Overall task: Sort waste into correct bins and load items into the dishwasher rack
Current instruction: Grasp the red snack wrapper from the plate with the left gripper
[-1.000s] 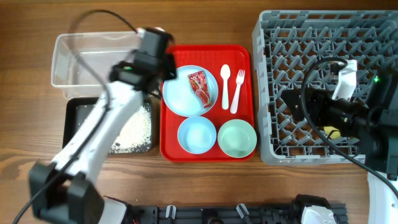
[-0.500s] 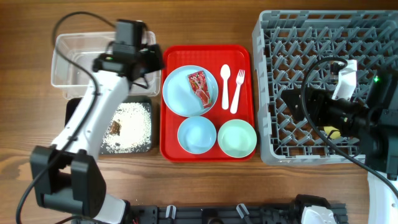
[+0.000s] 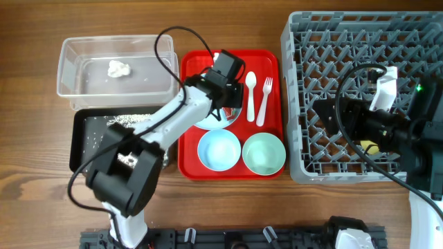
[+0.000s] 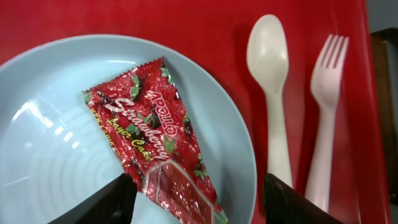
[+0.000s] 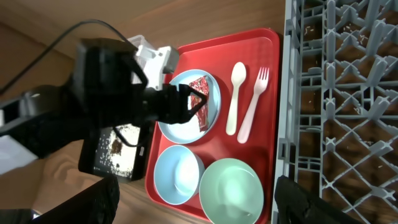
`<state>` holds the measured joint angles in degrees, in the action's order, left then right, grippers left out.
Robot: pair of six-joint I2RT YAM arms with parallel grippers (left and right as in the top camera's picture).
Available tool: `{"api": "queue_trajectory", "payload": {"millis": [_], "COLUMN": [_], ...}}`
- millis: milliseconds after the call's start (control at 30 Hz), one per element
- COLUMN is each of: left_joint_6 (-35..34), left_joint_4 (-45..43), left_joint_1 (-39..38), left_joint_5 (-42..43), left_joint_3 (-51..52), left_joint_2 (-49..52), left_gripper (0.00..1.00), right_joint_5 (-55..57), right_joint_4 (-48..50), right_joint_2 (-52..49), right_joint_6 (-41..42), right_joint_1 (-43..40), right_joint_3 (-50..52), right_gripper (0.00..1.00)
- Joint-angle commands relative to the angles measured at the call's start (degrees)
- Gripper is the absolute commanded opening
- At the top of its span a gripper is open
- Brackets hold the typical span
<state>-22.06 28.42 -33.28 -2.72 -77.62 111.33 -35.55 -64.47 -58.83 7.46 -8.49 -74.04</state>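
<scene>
The red snack wrapper (image 4: 155,143) lies on the light blue plate (image 4: 50,155). My left gripper (image 4: 199,202) hovers open just above it, one finger on each side of the wrapper's near end. In the overhead view the left gripper (image 3: 223,91) covers most of the plate (image 3: 206,123). The crumpled tissue (image 3: 119,68) lies in the clear tub (image 3: 69,86). White crumbs are spread in the black tray (image 3: 86,135). My right gripper (image 3: 331,123) stands open and empty over the grey rack (image 3: 367,48). A yellow cup (image 3: 369,146) peeks out beneath that arm.
On the red serving tray (image 3: 266,59) lie a white spoon (image 3: 250,93) and fork (image 3: 264,100), with a light blue bowl (image 3: 219,149) and a pale green bowl (image 3: 264,153) at its front. The left arm's cable arcs over the tub.
My left gripper opened over the clear tub, left the tissue in it, then swung right to the plate with the wrapper. The right arm has not moved.
</scene>
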Motion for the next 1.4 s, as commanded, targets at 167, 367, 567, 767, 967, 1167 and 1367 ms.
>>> {"api": "queue_trajectory", "payload": {"millis": [167, 367, 567, 767, 967, 1167, 1367], "left_joint_6": [-12.15, -13.38, -13.57, -12.68, -9.66, -6.91, -7.56], "left_joint_4": [-1.88, -0.50, 5.90, 12.22, 12.81, 13.35, 11.41], "left_joint_1": [0.55, 0.92, 2.91, 6.38, 11.10, 7.91, 1.84], "left_joint_5": [-0.55, -0.55, 0.94, -0.42, -0.31, 7.34, 2.40], "left_joint_3": [-0.52, -0.57, -3.28, -8.72, -9.07, -7.72, -6.99], "left_joint_2": [6.60, 6.75, 4.81, -3.13, -8.90, -5.55, 2.69], "left_gripper": [0.66, 0.29, 0.04, 0.04, 0.04, 0.51, 0.62], "right_joint_5": [-0.13, -0.13, -0.13, -0.11, -0.13, -0.13, -0.13], "right_joint_4": [0.11, 0.11, 0.11, 0.13, 0.15, 0.11, -0.24], "right_joint_2": [-0.11, -0.11, -0.11, -0.11, -0.11, -0.11, -0.11], "right_joint_6": [0.68, 0.70, 0.66, 1.42, 1.70, 1.66, 1.66], "right_joint_1": [0.28, 0.28, 0.28, 0.28, 0.28, 0.28, 0.28], "right_joint_3": [-0.94, -0.94, -0.94, -0.94, -0.94, -0.94, -0.94], "right_gripper": [0.81, 0.81, 0.81, 0.81, 0.81, 0.81, 0.81]}}
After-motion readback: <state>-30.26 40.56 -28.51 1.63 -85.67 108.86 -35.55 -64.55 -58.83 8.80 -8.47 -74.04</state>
